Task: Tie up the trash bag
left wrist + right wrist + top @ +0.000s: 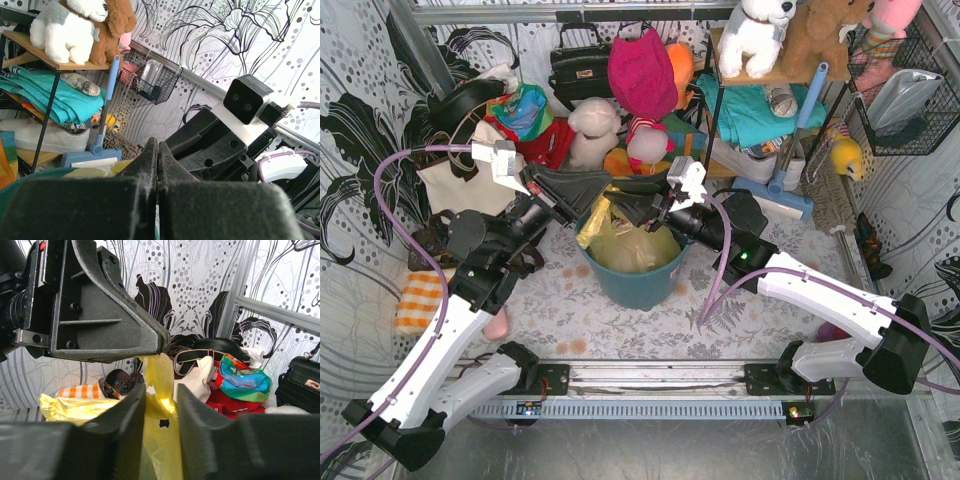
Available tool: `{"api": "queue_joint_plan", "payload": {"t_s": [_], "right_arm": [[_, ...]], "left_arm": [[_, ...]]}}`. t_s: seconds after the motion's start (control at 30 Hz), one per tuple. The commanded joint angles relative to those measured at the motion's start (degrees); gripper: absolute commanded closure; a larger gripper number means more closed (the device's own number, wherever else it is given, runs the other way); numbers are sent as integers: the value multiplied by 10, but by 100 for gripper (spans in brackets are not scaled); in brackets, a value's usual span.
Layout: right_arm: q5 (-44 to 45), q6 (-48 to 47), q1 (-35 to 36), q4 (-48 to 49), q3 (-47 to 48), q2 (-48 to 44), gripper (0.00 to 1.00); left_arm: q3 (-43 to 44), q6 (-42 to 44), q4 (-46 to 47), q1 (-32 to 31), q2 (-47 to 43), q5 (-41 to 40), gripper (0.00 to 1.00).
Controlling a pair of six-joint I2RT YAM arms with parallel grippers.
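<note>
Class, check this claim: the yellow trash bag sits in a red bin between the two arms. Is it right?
No. The bin is teal, not red; the top view shows it. The yellow trash bag does sit in it, between the left arm and the right arm.

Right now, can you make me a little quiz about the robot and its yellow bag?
1. True or false: the trash bag sits inside the teal bin.
2. Which jaws are closing on a pulled-up corner of the bag? A) left jaws B) right jaws
3. Fill in: the right jaws stand apart, and the yellow strip between them belongs to the ____.

Key: 1 true; 2 B; 3 trash bag.
</note>
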Motion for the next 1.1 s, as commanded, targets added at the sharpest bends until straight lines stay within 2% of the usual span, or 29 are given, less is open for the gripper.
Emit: {"api": "queue_joint_plan", "payload": {"t_s": [0.0,0.07,0.1,0.17,0.2,0.23,0.3,0.4,0.63,0.87,1.07], "right_arm": [[12,8,3,34,23,2,89],[12,8,2,37,21,2,98],[12,8,2,39,20,2,100],[12,7,2,40,20,2,100],[13,7,3,40,20,2,100],[13,7,3,42,19,2,100],[14,7,2,44,19,2,100],[14,9,2,48,18,2,100],[13,10,2,52,19,4,100],[11,13,2,55,20,6,100],[5,17,2,58,19,6,100]], "left_arm": [[3,0,43,-3,-3,16,100],[3,1,42,-3,-6,14,97],[4,2,38,-3,-8,8,86],[4,6,32,-3,-15,-8,51],[4,10,24,-3,-19,-21,38],[4,15,15,-3,-26,-35,30],[6,24,-9,-3,-38,-67,23],[-2,32,-24,-3,-52,-82,19],[-30,21,-34,-3,-49,-51,19],[-59,8,25,-3,-45,12,16],[-75,-1,94,-3,-20,3,16]]}}
